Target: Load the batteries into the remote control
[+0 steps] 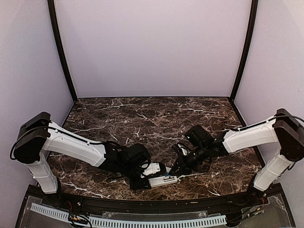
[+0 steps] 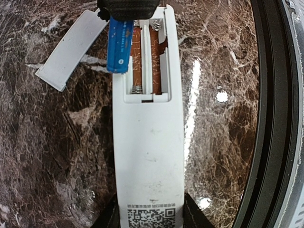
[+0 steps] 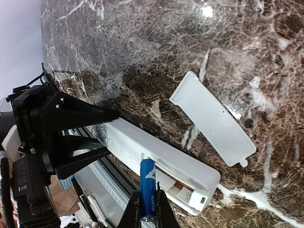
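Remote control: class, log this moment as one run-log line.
left gripper: holds remote control, back up | recess: open, cover off on table | right gripper: shut on blue battery, tilted at recess edge, unseated

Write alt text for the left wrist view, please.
The right gripper holds the blue battery tilted across the edge of the open battery recess of the remote control, not yet seated. The left gripper clamps the remote's near end, back up; the battery cover lies on the marble table at picture left.

Battery (image 2: 119,45) over the remote (image 2: 148,156), at its recess (image 2: 146,66) — cover (image 2: 71,50) beside, on table (image 2: 47,156).
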You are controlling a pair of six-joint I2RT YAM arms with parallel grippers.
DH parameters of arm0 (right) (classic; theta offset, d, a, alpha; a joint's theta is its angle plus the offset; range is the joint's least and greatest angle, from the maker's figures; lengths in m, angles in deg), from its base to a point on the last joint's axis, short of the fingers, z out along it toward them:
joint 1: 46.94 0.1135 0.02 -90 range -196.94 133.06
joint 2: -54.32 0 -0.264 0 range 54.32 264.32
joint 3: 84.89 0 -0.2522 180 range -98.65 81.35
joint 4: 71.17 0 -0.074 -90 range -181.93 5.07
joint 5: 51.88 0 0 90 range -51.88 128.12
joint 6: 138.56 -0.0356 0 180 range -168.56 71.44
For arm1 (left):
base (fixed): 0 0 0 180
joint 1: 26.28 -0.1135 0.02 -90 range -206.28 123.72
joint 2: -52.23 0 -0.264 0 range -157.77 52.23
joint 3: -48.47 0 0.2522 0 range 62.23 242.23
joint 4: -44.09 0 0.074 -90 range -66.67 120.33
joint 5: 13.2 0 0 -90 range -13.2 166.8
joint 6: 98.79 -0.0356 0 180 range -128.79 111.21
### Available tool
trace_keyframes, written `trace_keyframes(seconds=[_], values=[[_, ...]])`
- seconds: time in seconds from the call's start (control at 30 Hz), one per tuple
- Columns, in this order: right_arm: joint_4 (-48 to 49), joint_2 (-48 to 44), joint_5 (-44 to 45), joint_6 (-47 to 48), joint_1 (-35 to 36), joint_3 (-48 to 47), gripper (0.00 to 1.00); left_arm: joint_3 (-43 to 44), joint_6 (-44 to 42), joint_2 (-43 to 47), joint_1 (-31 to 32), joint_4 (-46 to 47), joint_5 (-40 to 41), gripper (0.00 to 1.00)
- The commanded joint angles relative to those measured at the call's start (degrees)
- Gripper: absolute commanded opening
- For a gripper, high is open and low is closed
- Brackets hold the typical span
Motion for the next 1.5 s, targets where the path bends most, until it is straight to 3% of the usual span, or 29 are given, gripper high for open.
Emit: trace_keyframes(seconds=[0.0, 0.77, 1.47], values=[[-1.65, -2.03, 1.51, 0.62, 0.65, -0.58, 0.00, 0.58, -0.44, -2.36, 0.44, -4.07, 0.02, 0.03], [-4.11, -3.45, 1.70, 0.62, 0.61, -0.05, 0.00, 1.19, -1.04, -2.74, 0.44, -5.14, 1.12, 0.02], [0.09, -0.02, 1.16, -2.55, 1.35, 1.54, 0.00, 0.69, 0.23, -2.98, 0.44, -4.26, 0.41, 0.02]])
